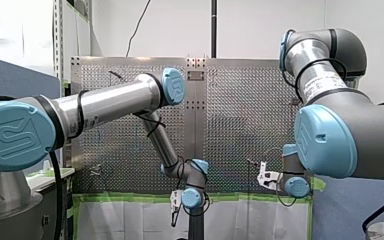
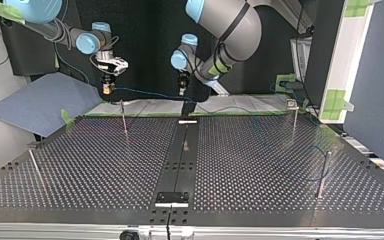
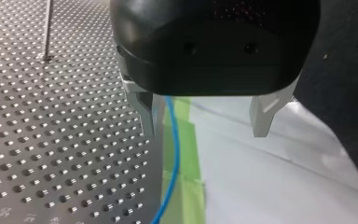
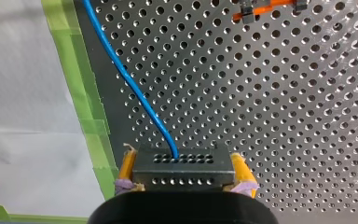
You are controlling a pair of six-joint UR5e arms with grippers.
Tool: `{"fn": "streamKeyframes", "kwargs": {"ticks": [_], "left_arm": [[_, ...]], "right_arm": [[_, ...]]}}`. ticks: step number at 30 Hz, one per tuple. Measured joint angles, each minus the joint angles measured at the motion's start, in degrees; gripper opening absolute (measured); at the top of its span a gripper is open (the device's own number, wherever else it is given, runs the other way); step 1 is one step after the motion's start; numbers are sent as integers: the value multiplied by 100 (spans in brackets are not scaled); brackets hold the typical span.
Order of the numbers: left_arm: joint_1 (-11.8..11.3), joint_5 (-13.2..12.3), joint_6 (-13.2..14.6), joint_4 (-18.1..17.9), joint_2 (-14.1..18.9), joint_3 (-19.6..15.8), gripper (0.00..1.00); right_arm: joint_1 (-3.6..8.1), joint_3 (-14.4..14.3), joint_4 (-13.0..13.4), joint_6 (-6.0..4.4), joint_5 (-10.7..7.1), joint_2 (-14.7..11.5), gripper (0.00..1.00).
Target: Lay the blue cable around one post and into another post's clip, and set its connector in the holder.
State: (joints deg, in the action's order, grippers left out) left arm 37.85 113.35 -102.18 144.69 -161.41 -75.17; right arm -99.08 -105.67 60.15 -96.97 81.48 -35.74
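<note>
My right gripper [image 4: 182, 184] is shut, its yellow pads [image 4: 127, 165] clamping a dark grey connector block [image 4: 182, 167]. The blue cable [image 4: 130, 86] leaves the block's face and runs off over the perforated plate. In the top view this gripper [image 2: 108, 89] hangs above the table's far edge at the left, and the cable [image 2: 145, 92] stretches across to my left gripper [image 2: 182, 90]. My left gripper [image 3: 204, 122] is open; the cable [image 3: 173, 140] hangs between its metal fingers [image 3: 144, 112], close beside one of them, over green tape.
Thin metal posts stand on the table: one far left [image 2: 124, 120], one far right [image 2: 295, 120], one near right [image 2: 324, 172], one near left [image 2: 35, 167]. A black plate [image 2: 171, 198] sits at the near middle edge. An orange clip [image 4: 265, 8] lies ahead of my right gripper.
</note>
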Motion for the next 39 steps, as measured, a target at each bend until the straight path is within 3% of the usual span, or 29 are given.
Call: {"fn": "streamKeyframes", "kwargs": {"ticks": [17,33,38,39], "left_arm": [[-89,276,109,146,-195,493,100],[-184,280,112,153,-197,616,100],[-170,120,58,20,-194,615,100],[-170,76,53,8,-194,614,95]], "right_arm": [[-1,-1,-11,1,0,0,0],[-2,2,5,0,1,0,0],[-2,0,-4,11,0,0,0],[-2,0,-4,13,0,0,0]]}}
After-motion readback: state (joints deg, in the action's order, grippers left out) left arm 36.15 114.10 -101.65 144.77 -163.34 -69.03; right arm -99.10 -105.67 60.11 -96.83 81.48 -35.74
